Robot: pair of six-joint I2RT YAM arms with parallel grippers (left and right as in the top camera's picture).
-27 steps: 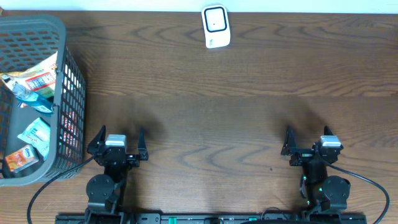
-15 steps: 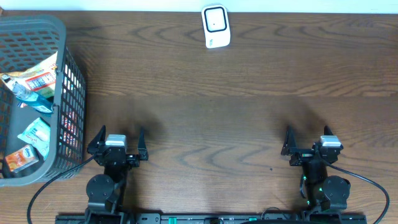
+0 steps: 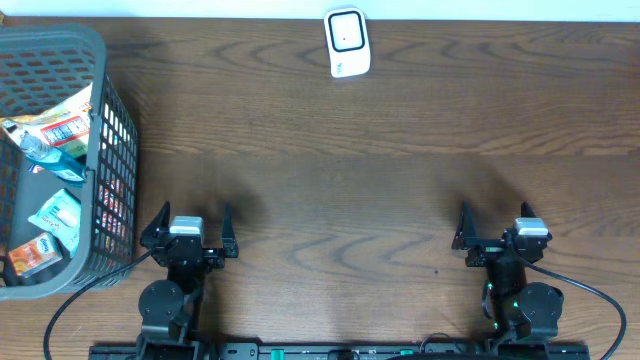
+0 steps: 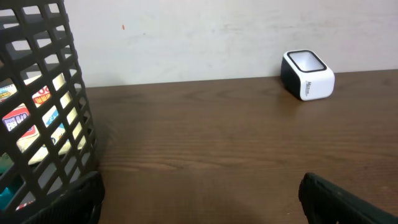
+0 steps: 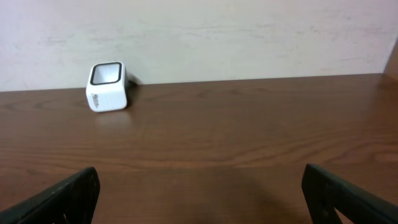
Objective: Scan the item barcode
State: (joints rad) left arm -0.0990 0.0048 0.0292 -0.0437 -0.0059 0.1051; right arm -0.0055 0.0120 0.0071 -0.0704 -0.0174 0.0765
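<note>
A white barcode scanner (image 3: 347,42) with a dark window stands at the far edge of the table, also seen in the left wrist view (image 4: 308,74) and the right wrist view (image 5: 107,86). Several packaged items (image 3: 60,125) lie inside the grey mesh basket (image 3: 112,150) at the left. My left gripper (image 3: 194,214) rests near the front edge, just right of the basket, open and holding nothing (image 4: 200,199). My right gripper (image 3: 496,214) sits at the front right, open with bare table between its fingers (image 5: 200,196).
The basket's wall (image 4: 43,106) rises close to my left gripper's left finger. A pale wall runs behind the table's far edge. Dark wood tabletop (image 3: 340,180) stretches between both grippers and the scanner.
</note>
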